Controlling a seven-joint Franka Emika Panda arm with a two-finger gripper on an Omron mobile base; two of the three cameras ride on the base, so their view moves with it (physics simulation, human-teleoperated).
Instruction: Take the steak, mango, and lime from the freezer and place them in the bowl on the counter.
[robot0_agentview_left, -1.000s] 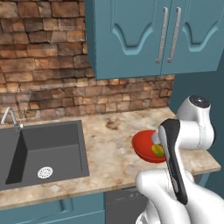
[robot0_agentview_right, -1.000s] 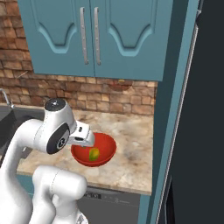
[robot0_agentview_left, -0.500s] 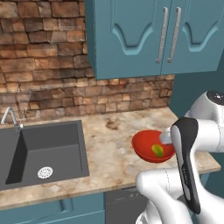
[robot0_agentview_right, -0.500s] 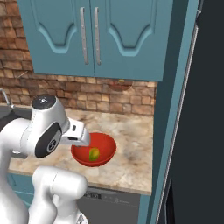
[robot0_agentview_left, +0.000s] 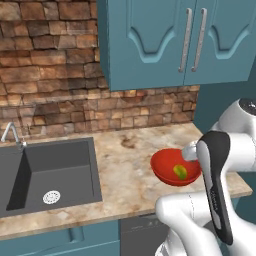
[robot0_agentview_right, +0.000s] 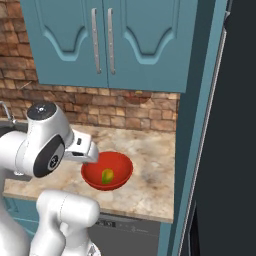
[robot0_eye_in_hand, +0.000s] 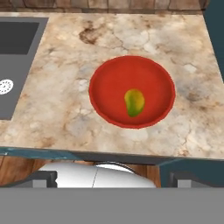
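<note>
- As the arm pulled back from the counter (robot0_agentview_left: 125, 175), the gripper (robot0_eye_in_hand: 113, 180) stood with its jaws spread as wide as they go and nothing between them.
- The two dark fingertips (robot0_eye_in_hand: 43, 178) sat far apart at the bottom of the hand view, well above and short of the bowl (robot0_eye_in_hand: 100, 78).
- The mango (robot0_eye_in_hand: 134, 103) lay loose inside the red bowl, a little off centre, touching only the bowl floor.
- Same fruit in the left base view: mango (robot0_agentview_left: 180, 172) in the bowl (robot0_agentview_left: 160, 165), and in the right base view: mango (robot0_agentview_right: 107, 176) in the bowl (robot0_agentview_right: 90, 172).
- Change over the last second: the arm swung away to the side and cleared more of the bowl, and the jaws eased out the last bit to full spread.
- Bowl and mango kept their spot near the counter's front edge, and the sink (robot0_agentview_left: 55, 170) stayed well apart to the left.
- Meaning, as a judgement: the mango drop looked finished, one of three items done.
- The bowl held no steak and no lime, so two fetches were likely left.
- The freezer (robot0_agentview_right: 237, 125) stood just right of the counter end, and the next move probably meant turning the empty hand that way.
</note>
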